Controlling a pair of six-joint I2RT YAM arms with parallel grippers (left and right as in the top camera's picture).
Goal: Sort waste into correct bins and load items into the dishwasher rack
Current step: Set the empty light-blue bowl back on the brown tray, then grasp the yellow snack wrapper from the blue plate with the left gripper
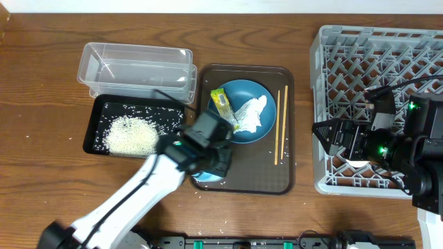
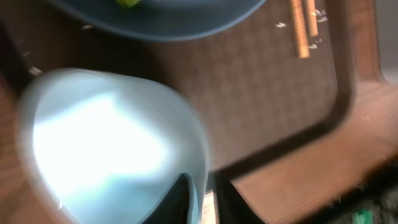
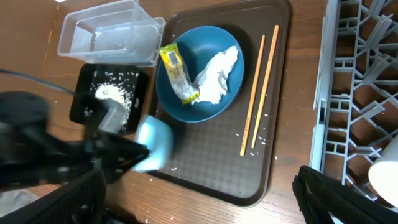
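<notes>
Blue bowl at tray's 7 o'clock, rim between left jaws, clamped and lifted. Right jaws open, empty, over rack.

White arm; black left gripper

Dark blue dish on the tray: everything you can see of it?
The dark blue dish is round, shallow, glossy like glazed ceramic, upright on the brown tray, toward its upper left. Inside lie a yellow-green wrapper and a crumpled white tissue. The chopsticks lie apart on its right.
</notes>
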